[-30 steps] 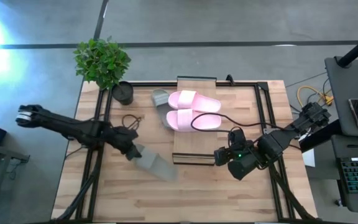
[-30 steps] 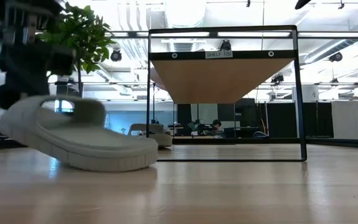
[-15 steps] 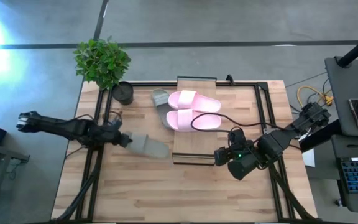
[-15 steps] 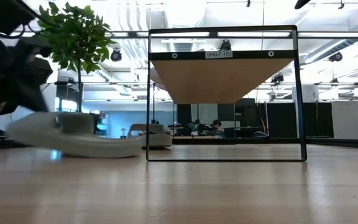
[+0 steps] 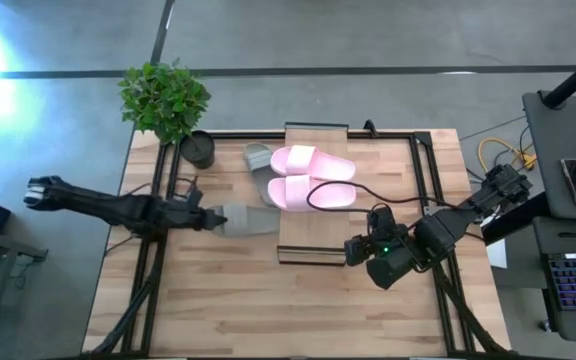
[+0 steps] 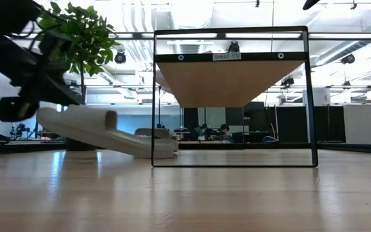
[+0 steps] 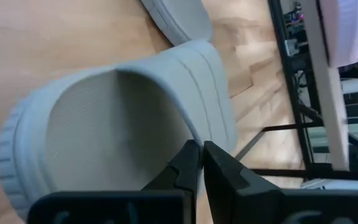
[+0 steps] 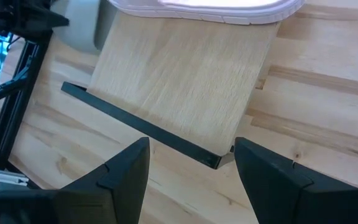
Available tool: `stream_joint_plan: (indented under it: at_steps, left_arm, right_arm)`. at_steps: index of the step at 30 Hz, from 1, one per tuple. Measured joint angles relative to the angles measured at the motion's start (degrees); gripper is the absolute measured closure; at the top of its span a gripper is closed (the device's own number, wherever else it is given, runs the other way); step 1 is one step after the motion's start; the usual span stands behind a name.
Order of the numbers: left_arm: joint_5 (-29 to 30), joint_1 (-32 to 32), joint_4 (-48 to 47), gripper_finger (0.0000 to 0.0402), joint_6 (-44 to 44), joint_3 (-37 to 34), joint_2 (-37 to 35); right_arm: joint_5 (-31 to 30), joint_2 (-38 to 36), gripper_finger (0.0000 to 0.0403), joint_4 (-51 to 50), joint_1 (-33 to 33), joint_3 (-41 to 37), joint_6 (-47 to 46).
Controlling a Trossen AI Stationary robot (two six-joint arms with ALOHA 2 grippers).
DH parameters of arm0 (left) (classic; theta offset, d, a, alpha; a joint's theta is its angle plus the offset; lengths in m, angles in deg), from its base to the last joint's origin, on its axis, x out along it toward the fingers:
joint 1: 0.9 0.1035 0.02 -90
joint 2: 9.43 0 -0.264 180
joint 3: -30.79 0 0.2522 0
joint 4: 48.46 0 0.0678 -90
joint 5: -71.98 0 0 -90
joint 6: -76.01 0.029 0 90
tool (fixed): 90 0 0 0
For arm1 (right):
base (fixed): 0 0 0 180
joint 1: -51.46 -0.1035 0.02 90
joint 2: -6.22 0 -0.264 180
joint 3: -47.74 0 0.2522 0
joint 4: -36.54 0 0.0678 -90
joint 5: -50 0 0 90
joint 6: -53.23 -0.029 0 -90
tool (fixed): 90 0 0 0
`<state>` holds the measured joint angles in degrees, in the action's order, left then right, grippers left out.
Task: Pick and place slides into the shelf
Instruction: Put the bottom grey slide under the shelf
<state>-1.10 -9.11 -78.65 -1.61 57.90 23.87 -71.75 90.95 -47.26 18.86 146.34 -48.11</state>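
Item count, table and surroundings

Slides: 4 total. 2 pink [image 5: 311,176] side by side on shelf top; 2 grey-green, 1 far-left of shelf [image 5: 259,163], 1 left of shelf [image 5: 245,220]. Shelf [image 5: 308,240]: 1. Potted plant [image 5: 165,98]: 1, far-left corner. Arms: 2, w/ 1 gripper ea. (left [image 5: 211,217], right [image 5: 361,254]).

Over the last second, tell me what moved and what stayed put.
The left gripper, fingers shut on a grey-green slide, carried it across the table toward the shelf, beside the other grey-green slide. Unchanged: both pink slides on the shelf top, and the right gripper open at the shelf's near end.
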Motion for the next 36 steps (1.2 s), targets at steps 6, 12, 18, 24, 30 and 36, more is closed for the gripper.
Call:
stream_joint_plan:
  at_steps: [6, 12, 18, 24, 30, 36]
  left_arm:
    - [-0.16, 0.00, 19.37, 0.0401, 0.44, -0.76, 14.37]
    - [-0.17, 0.00, 37.76, 0.0401, 1.32, -0.68, 29.82]
    - [2.28, 0.21, 46.55, 0.0401, 5.01, 4.11, 41.16]
    - [0.01, 3.12, 46.27, 0.0395, 6.97, 8.49, 47.35]
    - [-1.90, 4.30, 46.60, 0.0337, 13.17, 13.39, 50.38]
    - [-2.65, 5.42, 46.40, 0.0254, 14.12, 15.85, 51.70]
  right_arm:
    - [-0.81, 0.00, 0.0177, -0.02, 0.00, -0.14, -0.62]
    - [-1.39, 0.00, 0.0177, 0.00, 0.00, -0.20, -0.86]
    - [-1.39, 0.00, 0.0177, 0.11, 0.00, -0.20, -1.70]
    - [-1.37, 0.02, 0.0177, 0.15, 0.00, -0.20, -1.71]
    - [-1.35, 0.00, 0.0177, 0.02, 0.00, -0.22, -1.13]
    - [-1.35, 0.00, 0.0177, -0.07, 0.00, -0.22, -0.47]
